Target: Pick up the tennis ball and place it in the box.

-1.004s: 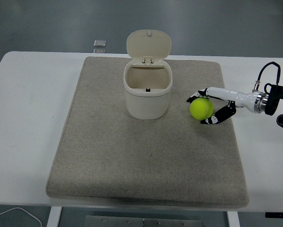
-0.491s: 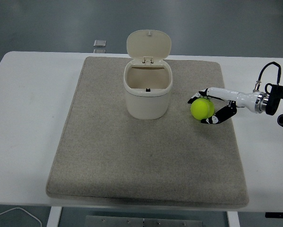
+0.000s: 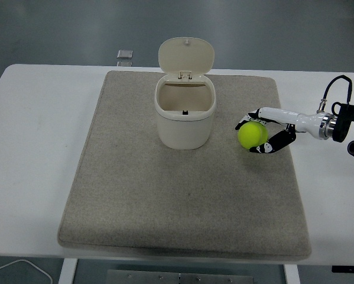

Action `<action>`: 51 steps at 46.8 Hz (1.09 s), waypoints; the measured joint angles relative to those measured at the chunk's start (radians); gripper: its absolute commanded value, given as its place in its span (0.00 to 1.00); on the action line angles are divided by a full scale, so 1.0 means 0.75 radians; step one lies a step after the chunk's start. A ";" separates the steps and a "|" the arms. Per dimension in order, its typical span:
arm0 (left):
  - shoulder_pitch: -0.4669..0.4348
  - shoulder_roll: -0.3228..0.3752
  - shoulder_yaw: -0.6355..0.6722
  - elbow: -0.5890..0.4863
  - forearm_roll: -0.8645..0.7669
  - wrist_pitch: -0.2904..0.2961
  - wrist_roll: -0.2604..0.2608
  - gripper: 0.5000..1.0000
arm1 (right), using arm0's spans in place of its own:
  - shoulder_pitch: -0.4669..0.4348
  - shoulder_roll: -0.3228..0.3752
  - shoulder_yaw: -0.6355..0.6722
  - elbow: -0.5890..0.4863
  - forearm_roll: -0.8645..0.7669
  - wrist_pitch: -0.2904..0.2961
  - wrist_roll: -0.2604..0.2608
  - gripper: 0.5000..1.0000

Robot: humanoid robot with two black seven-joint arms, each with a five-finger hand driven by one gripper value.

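The right hand (image 3: 265, 131) grips the tennis ball (image 3: 252, 135) near the mat's (image 3: 182, 201) right edge, beside the open-lidded box (image 3: 185, 115).

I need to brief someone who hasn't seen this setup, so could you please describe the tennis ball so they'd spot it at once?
A grey-beige mat covers most of the white table, with a cream box standing on its far half, lid flipped up. To the right of that box, the right hand has its fingers curled around the tennis ball. It is the only round, bright yellow-green thing here.
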 measured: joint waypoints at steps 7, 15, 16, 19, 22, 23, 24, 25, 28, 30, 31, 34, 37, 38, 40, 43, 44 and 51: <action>0.000 0.000 0.000 0.000 0.000 0.000 0.000 0.99 | 0.018 0.002 0.006 0.004 0.007 0.013 0.000 0.00; 0.000 0.000 0.000 0.000 0.000 0.000 0.000 0.99 | 0.036 0.002 0.009 0.007 0.007 0.016 0.006 0.00; 0.000 0.000 0.000 0.000 0.000 0.000 0.000 0.99 | 0.038 0.002 0.010 0.007 0.007 0.017 0.007 0.00; 0.000 0.000 0.000 0.000 0.000 0.000 0.000 0.99 | 0.041 0.002 0.017 0.006 0.009 0.025 0.012 0.00; 0.000 0.000 0.000 0.000 0.000 0.000 0.000 0.99 | 0.046 0.003 0.022 0.004 0.009 0.027 0.021 0.00; 0.000 0.000 0.000 0.000 0.000 0.000 0.000 0.99 | 0.048 0.003 0.022 0.004 0.009 0.027 0.025 0.00; 0.000 0.000 0.000 0.000 0.000 0.000 0.000 0.99 | 0.049 0.004 0.023 0.004 0.010 0.027 0.027 0.00; 0.000 0.000 0.000 0.000 0.000 0.000 0.000 0.99 | 0.051 0.004 0.023 0.003 0.011 0.028 0.031 0.00; 0.000 0.000 0.000 0.000 0.000 0.000 0.000 0.99 | 0.053 0.004 0.023 0.000 0.012 0.028 0.037 0.00; 0.000 0.000 0.000 0.000 0.000 0.000 0.000 0.99 | 0.058 0.005 0.024 0.000 0.013 0.028 0.038 0.00; 0.001 0.000 0.000 0.000 0.000 0.000 0.000 0.99 | 0.062 0.007 0.024 -0.001 0.014 0.028 0.040 0.00; 0.000 0.000 0.000 0.000 0.000 0.000 0.000 0.99 | 0.070 0.023 0.024 -0.002 0.029 0.028 0.041 0.00; 0.000 0.000 0.000 0.000 0.000 0.000 0.000 0.99 | 0.074 0.030 0.024 -0.002 0.040 0.028 0.042 0.00; 0.000 0.000 0.000 0.000 0.000 0.000 0.000 0.99 | 0.076 0.031 0.024 -0.002 0.042 0.028 0.042 0.00; -0.001 0.000 0.000 0.000 0.000 0.000 0.000 0.99 | 0.084 0.033 0.024 -0.002 0.045 0.028 0.042 0.00; 0.000 0.000 0.000 0.000 0.000 0.000 0.000 0.99 | 0.088 0.033 0.024 -0.002 0.046 0.026 0.043 0.00; 0.000 0.000 0.000 0.000 0.000 0.000 0.000 0.99 | 0.088 0.033 0.024 -0.002 0.046 0.025 0.044 0.00; 0.001 0.000 0.000 0.000 0.000 0.000 0.000 0.99 | 0.089 0.033 0.024 -0.002 0.046 0.025 0.067 0.00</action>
